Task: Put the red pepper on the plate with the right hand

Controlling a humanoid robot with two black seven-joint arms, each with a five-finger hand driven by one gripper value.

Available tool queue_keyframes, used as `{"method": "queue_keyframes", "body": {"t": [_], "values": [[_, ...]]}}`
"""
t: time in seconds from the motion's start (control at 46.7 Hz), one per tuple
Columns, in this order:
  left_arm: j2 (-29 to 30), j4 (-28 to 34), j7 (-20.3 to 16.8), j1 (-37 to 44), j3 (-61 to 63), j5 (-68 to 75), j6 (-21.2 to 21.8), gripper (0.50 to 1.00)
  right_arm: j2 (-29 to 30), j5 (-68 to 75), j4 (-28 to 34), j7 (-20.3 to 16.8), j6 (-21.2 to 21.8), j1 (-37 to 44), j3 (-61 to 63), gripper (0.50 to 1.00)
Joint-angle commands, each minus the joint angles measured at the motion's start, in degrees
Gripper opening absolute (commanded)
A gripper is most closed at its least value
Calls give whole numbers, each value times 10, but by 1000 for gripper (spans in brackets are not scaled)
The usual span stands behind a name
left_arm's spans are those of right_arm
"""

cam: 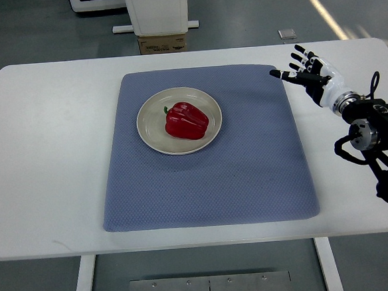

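Since the pepper [186, 121] already sits on the plate [152, 130], well off to the left of my right hand [309, 77], I see fingers spread, holding nothing. Pepper looks light, firm, waxy-slick; I'd grip its broad shoulders, not the stem.

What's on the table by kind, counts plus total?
Red pepper: 1, lying on the plate
Plate: 1, on the mat
Blue-grey mat: 1
Total: 3 things on the white table
The right hand, fingers spread and empty, hovers off the mat's far right corner and is not counted.
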Motion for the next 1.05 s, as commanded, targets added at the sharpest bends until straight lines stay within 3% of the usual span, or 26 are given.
{"method": "queue_keyframes", "body": {"t": [0.0,0.129,1.029], "values": [[0,0,0,0,0,0,0,1000,9,1,0,15,-1,-6,13,1000],[0,0,0,0,0,0,0,1000,25,1,0,36,-2,-16,32,1000],[0,0,0,0,0,0,0,1000,81,26,-1,55,-4,-36,42,1000]]}}
